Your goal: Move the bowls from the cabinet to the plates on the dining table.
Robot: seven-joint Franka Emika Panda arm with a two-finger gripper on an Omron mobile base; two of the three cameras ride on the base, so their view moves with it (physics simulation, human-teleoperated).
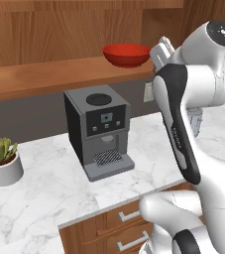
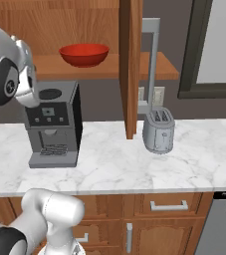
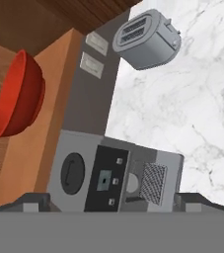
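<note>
A glossy red bowl sits on the lower shelf of the brown wooden cabinet. The cabinet's door stands swung open, its long grey bar handle facing out. My gripper hovers in front of the bowl, somewhat to its left, at shelf height, apart from it. It is open, its fingertips far apart with nothing between them. The plates and the dining table are out of view.
A grey coffee machine stands on the marble counter below the shelf. To its right is a toaster. A potted plant sits at the far left. Drawers line the counter front.
</note>
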